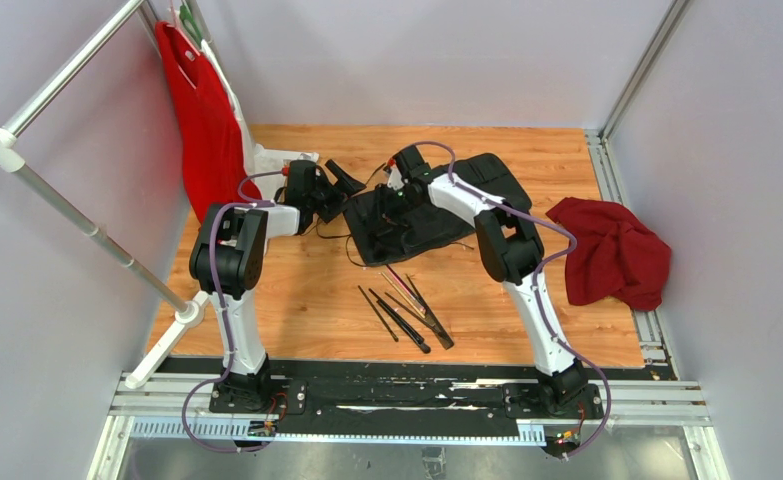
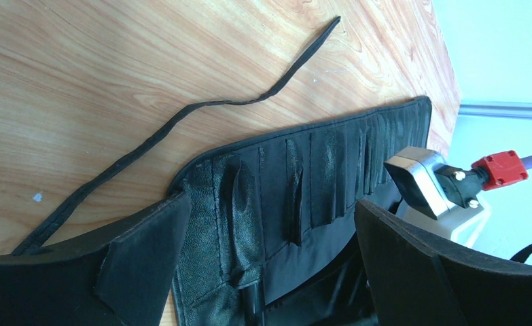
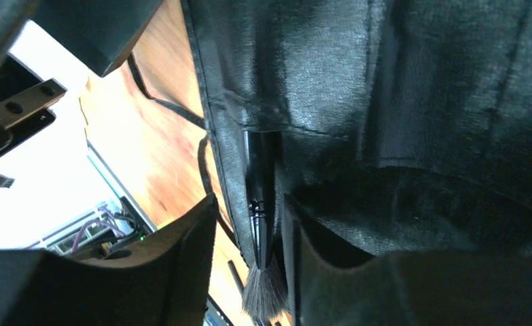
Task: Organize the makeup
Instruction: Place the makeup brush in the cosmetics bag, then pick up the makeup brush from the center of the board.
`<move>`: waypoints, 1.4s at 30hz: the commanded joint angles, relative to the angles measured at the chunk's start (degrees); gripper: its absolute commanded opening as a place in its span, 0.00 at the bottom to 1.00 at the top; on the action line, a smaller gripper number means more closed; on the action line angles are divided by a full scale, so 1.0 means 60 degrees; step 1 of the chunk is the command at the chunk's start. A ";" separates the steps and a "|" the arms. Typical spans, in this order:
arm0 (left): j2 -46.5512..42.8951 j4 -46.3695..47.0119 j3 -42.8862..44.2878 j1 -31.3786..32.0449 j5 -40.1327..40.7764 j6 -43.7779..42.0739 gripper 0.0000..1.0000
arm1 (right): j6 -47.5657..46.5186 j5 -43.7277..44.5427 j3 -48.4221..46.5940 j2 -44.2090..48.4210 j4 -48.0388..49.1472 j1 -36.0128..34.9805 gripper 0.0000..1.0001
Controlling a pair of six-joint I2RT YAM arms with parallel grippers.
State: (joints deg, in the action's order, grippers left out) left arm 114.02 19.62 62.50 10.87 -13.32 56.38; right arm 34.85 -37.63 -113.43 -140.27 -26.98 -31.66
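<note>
Several makeup brushes lie loose on the wooden table in front of the black slotted roll. My right gripper reaches down over the roll's far left part. In the right wrist view one black brush with grey bristles sits tucked in a slot of the roll, between the fingers of the right gripper. The jaws stand apart, with a gap on the brush's left side. My left gripper is open at the roll's left edge, and its fingers straddle the slotted edge.
A thin black cord trails from the roll across the wood. A dark red cloth lies at the right edge of the table. A red garment hangs on the white rack at the left.
</note>
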 commanded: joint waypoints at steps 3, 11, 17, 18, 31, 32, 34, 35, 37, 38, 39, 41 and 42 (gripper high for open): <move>0.0478 -0.1277 -0.0401 -0.0084 0.0087 -0.0074 0.98 | -0.0251 0.0202 0.0154 0.0207 -0.0096 0.0194 0.56; 0.0509 -0.1317 -0.0317 -0.0084 0.0100 -0.0065 0.98 | -0.0661 0.0663 0.1503 0.1460 0.0016 0.0273 0.58; 0.0481 -0.1409 -0.0280 -0.0084 0.0118 -0.0118 0.98 | -0.1199 0.1311 0.2672 0.2845 0.0050 0.0369 0.58; 0.0469 -0.1420 -0.0280 -0.0084 0.0123 -0.0103 0.98 | -0.1310 0.1434 0.2831 0.3090 0.0045 0.0369 0.58; 0.0472 -0.1512 -0.0178 -0.0084 0.0063 -0.0126 0.98 | -0.3364 0.2977 0.5797 0.6765 -0.0686 -0.0206 0.50; 0.0471 -0.1512 -0.0170 -0.0086 0.0050 -0.0121 0.98 | -0.3476 0.3168 0.6064 0.7004 -0.0727 -0.0360 0.49; 0.0467 -0.1524 -0.0163 -0.0084 0.0056 -0.0137 0.98 | -0.3621 0.3535 0.6733 0.7474 -0.0753 -0.0738 0.48; 0.0465 -0.1539 -0.0174 -0.0084 0.0066 -0.0135 0.98 | -0.3664 0.3719 0.6992 0.7668 -0.0730 -0.0917 0.48; 0.0465 -0.1554 -0.0178 -0.0084 0.0068 -0.0135 0.98 | -0.3652 0.4066 0.7510 0.8018 -0.0685 -0.1314 0.47; 0.0465 -0.1554 -0.0181 -0.0084 0.0078 -0.0135 0.98 | -0.3604 0.4147 0.7733 0.8155 -0.0644 -0.1429 0.47; 0.0465 -0.1555 -0.0191 -0.0084 0.0072 -0.0140 0.98 | -0.3543 0.4132 0.7968 0.8290 -0.0562 -0.1542 0.47; 0.0438 -0.1567 -0.0217 -0.0084 0.0079 -0.0140 0.98 | -0.3384 0.4068 0.8433 0.8540 -0.0296 -0.1714 0.47; 0.0423 -0.1570 -0.0243 -0.0084 0.0112 -0.0148 0.98 | -0.3315 0.4060 0.8603 0.8669 -0.0134 -0.1812 0.47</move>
State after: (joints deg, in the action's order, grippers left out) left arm 114.02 19.25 62.67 10.87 -13.37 56.36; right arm 15.11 -16.01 -65.43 -91.50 -29.10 -40.75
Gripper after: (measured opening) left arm 0.980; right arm 0.469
